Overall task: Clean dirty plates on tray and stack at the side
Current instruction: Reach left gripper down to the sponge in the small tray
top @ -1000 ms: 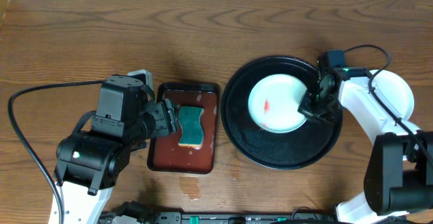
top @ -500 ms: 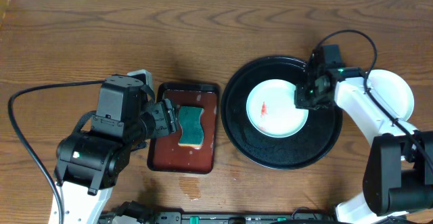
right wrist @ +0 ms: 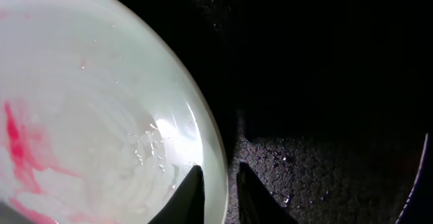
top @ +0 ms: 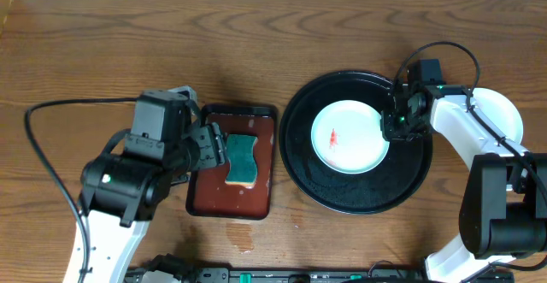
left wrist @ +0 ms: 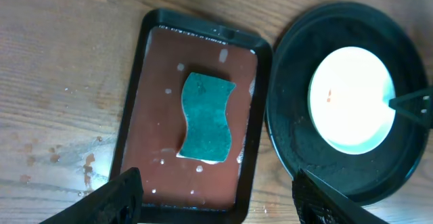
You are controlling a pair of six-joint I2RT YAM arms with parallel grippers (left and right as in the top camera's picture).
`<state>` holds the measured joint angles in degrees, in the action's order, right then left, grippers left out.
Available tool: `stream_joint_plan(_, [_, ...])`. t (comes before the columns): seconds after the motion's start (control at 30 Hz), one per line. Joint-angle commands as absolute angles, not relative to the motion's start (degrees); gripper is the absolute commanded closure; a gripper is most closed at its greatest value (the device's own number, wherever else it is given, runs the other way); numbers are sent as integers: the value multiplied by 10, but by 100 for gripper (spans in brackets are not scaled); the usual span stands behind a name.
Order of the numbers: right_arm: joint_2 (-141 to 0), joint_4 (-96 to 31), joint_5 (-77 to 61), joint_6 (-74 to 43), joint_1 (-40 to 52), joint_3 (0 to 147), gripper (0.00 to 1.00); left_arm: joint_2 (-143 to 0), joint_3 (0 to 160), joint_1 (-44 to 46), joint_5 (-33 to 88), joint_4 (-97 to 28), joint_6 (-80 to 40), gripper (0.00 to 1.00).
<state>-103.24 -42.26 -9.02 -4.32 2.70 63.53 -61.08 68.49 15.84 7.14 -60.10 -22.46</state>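
One pale mint-white dirty plate with a small red smear lies in the round black tray. My right gripper is at the plate's right rim. In the right wrist view its fingers straddle the rim, one inside the plate and one on the tray outside, so the right gripper is closing on the plate's edge. My left gripper is open and empty above the red-brown tray; in the left wrist view this gripper hangs above that tray's near end.
A teal sponge lies in the wet rectangular red-brown tray, left of the black tray. A white plate sits on the table right of the black tray, partly under my right arm. Water drops lie near the front edge.
The right gripper moved from the plate's lower right to its right rim, and the plate slid slightly to the front in the tray. The left arm shifted a little right.
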Motion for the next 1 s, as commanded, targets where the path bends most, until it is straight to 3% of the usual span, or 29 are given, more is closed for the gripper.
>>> stream_joint_plan(0.0, [-1037, -421, -94, -58, 23, 621, 83, -625, 696, 157, 64, -606, -217, 28])
stream_joint_plan(0.17, [-1038, -363, -106, -55, 26, 576, 84, -642, 696, 157, 64, -609, -217, 28])
stream_joint_plan(0.23, [-1038, -354, -108, -58, 27, 567, 89, -647, 696, 157, 65, -611, -217, 28])
stream_joint_plan(0.27, [-1038, -356, -108, -62, 27, 567, 99, -648, 696, 157, 65, -613, -217, 29])
stream_joint_plan(0.67, [-956, -440, -108, -64, 29, 577, 99, -687, 673, 157, 64, -610, -212, 33])
stream_joint_plan(0.97, [-987, -402, -76, -86, 42, 557, 99, -806, 665, 159, 64, -592, -212, 34])
